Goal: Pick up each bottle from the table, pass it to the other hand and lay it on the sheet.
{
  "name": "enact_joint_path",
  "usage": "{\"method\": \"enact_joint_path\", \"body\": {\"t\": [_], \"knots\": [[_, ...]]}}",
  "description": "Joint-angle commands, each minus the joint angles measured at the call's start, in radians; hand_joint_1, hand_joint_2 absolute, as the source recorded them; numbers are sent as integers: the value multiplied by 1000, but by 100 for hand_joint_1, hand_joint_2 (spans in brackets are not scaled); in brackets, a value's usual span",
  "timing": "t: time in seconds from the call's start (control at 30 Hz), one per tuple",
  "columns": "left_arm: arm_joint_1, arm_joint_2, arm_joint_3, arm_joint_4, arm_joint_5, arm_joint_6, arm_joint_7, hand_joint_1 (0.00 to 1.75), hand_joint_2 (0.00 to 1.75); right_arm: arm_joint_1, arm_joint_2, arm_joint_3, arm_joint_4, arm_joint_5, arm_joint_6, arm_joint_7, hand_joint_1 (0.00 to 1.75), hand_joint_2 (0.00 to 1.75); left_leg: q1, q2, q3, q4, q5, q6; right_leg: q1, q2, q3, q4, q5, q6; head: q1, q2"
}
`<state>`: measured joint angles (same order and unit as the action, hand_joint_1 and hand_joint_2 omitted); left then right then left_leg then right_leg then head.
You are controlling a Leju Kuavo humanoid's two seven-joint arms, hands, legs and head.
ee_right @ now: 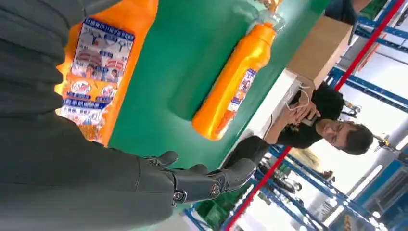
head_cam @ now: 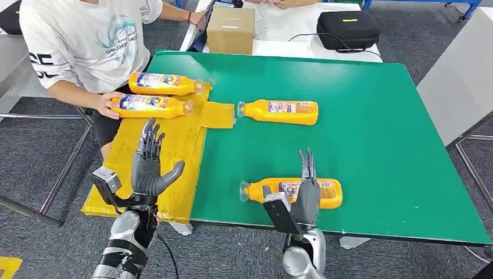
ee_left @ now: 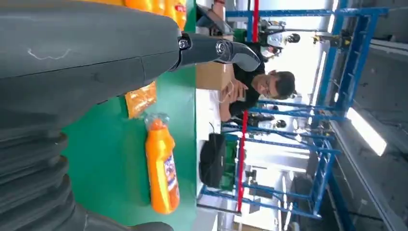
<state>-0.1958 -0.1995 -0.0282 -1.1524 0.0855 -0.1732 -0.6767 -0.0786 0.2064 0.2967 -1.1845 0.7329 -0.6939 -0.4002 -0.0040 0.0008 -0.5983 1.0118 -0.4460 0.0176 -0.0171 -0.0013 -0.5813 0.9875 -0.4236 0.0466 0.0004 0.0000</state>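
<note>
Four orange bottles lie on their sides. Two bottles (head_cam: 165, 83) (head_cam: 152, 106) rest on the yellow sheet (head_cam: 174, 151) at the table's left, and a person's hand (head_cam: 106, 104) touches the nearer one. A third bottle (head_cam: 281, 111) (ee_left: 161, 169) (ee_right: 232, 86) lies on the green table (head_cam: 372, 145), its cap by the sheet's tab. The fourth bottle (head_cam: 328, 193) (ee_right: 98, 62) lies near the front edge. My right hand (head_cam: 306, 195) is open just over it, fingers straight. My left hand (head_cam: 149, 167) hovers open above the sheet, holding nothing.
A person in a white shirt (head_cam: 87, 40) sits at the table's left corner. A cardboard box (head_cam: 231, 30) and a black case (head_cam: 347, 29) stand on the white table behind. Another seated person in black (ee_right: 312, 113) is farther back.
</note>
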Motion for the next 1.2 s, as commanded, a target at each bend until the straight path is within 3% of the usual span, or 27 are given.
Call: {"method": "enact_joint_path", "body": {"t": [0.03,0.23,0.37,0.8,1.2], "knots": [[-29,7,11,65,14,12,20,0,175,47,11,-183,-49,167,-4,53,0,175,1,-2,2,-1,0,-1,1,-2,3,-1,-1,-2,0,0],[-35,6,17,76,25,-26,23,0,175,8,-103,-100,90,217,52,218,0,175,1,-1,3,-2,0,-1,1,-1,5,-2,0,-1,0,0],[-39,7,27,79,33,-49,27,0,175,19,-137,-62,118,274,90,272,0,175,1,-1,3,-1,0,-1,1,-1,4,-2,0,-1,0,0],[-52,7,46,108,33,-68,20,0,175,28,-165,-23,93,294,136,296,0,175,1,-1,3,-1,-1,-1,1,0,4,-2,0,-2,0,0],[-58,9,79,117,40,-124,13,0,175,-1,-273,92,76,443,283,363,0,175,1,0,2,-1,0,-1,1,0,3,-1,0,-1,0,0]]}}
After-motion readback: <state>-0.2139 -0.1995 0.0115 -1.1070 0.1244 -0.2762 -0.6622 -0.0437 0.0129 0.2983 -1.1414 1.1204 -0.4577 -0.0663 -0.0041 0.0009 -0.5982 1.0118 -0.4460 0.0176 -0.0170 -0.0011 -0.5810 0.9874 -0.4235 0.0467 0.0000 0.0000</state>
